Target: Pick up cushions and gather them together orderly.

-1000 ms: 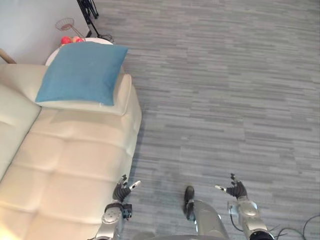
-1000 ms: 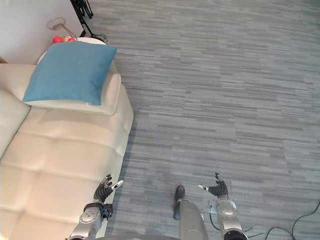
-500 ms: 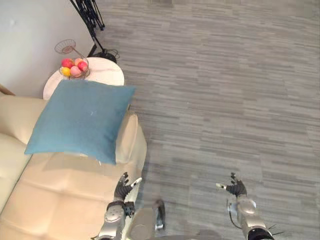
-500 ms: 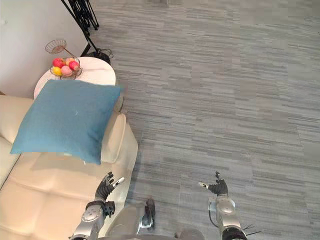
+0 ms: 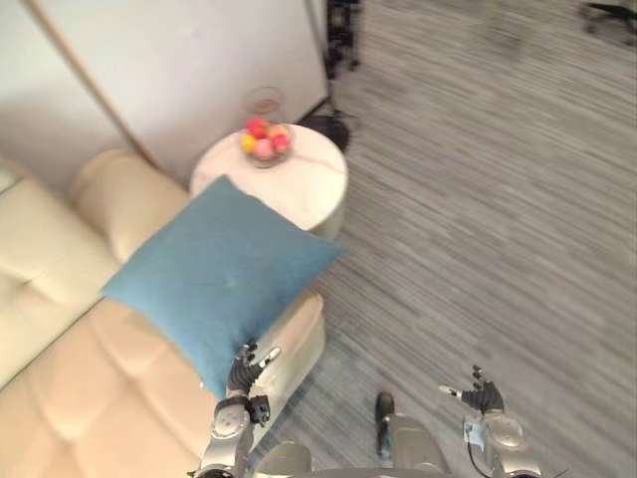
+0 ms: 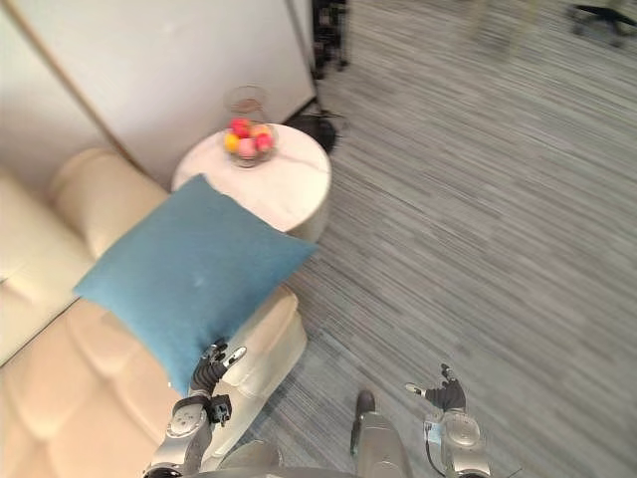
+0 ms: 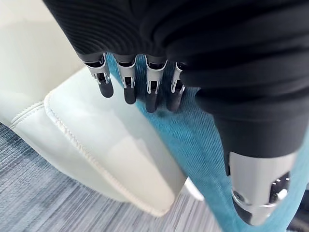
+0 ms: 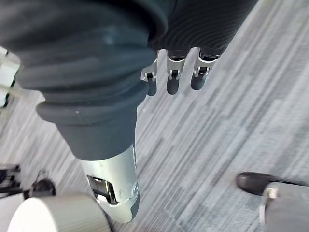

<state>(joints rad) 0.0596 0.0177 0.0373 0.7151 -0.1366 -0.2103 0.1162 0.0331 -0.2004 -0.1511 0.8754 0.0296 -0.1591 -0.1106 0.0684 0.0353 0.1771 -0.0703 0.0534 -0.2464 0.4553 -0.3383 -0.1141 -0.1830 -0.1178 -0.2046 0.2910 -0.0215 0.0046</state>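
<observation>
The approach step seemed in hand. The blue cushion (image 5: 224,274) lay tilted over the sofa (image 5: 70,398) arm, its near corner close by the left hand (image 5: 242,370), whose fingers were loosely spread and held nothing. The right hand (image 5: 482,394) hung over the floor (image 5: 498,219) at the right, likewise relaxed and empty. Next, the left hand would likely need to reach forward and close on that corner. No writing could be read.
</observation>
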